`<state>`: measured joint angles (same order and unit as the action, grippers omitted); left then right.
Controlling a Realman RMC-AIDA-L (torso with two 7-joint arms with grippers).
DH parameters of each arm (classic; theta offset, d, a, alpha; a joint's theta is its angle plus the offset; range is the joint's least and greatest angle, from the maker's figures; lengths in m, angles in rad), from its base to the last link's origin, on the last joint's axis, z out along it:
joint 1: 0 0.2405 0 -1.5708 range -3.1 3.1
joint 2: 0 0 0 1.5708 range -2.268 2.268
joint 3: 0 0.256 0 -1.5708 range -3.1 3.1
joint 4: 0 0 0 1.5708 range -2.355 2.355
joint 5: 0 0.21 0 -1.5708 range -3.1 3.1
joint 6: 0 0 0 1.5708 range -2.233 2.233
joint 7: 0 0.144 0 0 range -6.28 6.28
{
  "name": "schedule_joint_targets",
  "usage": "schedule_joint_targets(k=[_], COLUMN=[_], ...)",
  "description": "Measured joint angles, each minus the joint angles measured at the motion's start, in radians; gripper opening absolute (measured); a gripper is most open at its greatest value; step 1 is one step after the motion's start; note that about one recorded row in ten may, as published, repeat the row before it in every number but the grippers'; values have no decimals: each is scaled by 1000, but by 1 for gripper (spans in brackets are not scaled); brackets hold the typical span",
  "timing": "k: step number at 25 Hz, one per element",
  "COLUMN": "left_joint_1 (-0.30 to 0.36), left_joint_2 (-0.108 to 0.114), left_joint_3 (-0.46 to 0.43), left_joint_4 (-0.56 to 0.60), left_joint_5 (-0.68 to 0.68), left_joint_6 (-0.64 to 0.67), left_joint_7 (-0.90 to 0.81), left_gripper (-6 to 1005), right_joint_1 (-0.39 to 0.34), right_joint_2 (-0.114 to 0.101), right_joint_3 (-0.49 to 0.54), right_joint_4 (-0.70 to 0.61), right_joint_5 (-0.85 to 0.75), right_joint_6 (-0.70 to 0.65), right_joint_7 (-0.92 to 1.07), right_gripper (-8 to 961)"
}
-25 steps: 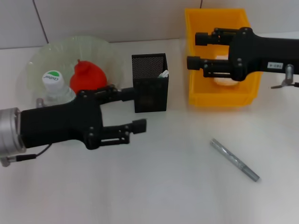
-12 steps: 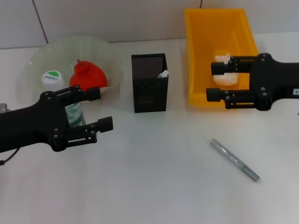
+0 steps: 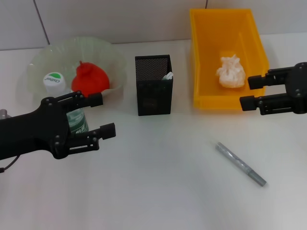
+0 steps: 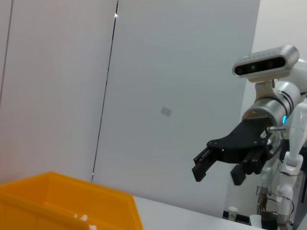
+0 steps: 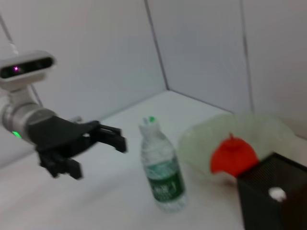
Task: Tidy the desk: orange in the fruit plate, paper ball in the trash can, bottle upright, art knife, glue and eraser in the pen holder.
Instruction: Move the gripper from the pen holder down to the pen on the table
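Observation:
The orange (image 3: 90, 79) lies in the pale green fruit plate (image 3: 57, 55). Beside the plate the bottle (image 3: 54, 80) stands upright, partly behind my open left gripper (image 3: 105, 114). A paper ball (image 3: 230, 72) rests in the yellow trash can (image 3: 201, 57). My right gripper (image 3: 248, 92) hovers open at the can's right front corner, holding nothing. On the table lies the grey art knife (image 3: 240, 164). The black mesh pen holder (image 3: 153, 86) shows a white item inside. Glue and eraser are out of view. The right wrist view shows the bottle (image 5: 161, 175) and orange (image 5: 235, 153).
A white wall runs along the back of the table. The left wrist view shows the right gripper (image 4: 216, 176) far off to the right of the trash can. White tabletop lies around the art knife.
My right gripper has drawn back to the right, off the trash can, uncovering the paper ball. My left gripper pulled left from the pen holder a second ago and now holds still.

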<state>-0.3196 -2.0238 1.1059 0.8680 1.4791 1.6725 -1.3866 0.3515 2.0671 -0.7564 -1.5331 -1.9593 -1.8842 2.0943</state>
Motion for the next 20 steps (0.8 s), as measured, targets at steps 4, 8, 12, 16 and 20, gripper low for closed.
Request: schedule_joint_targets(k=[4,8,12,16,20], left_joint_1=[1,1,0,-2,-4], left_joint_2=[-3,-6,-8,-16,-20], left_joint_3=[2,7,9,9,9], left_joint_4=[0,0,0,0,-2], left_joint_5=[0,0,0,0,2], left_joint_6=[1,1,2,3,3], left_joint_7=[0,0,0,0,0], left_gripper=[802,802,802,802,802], right_joint_1=[15,47,118,167,198], right_joint_2=[5,-3,-18,-9,0], right_joint_3=[-12,-24,-52,-116,-206], right_joint_4=[-104,-132,-136,-154,-161], right_joint_5=[-119,-181,-301,-440,-535], right_joint_6=[-9,-28,-107,-143,-144], right_joint_7=[101,179,237,253,271], right_gripper=[688,688,687,686,685])
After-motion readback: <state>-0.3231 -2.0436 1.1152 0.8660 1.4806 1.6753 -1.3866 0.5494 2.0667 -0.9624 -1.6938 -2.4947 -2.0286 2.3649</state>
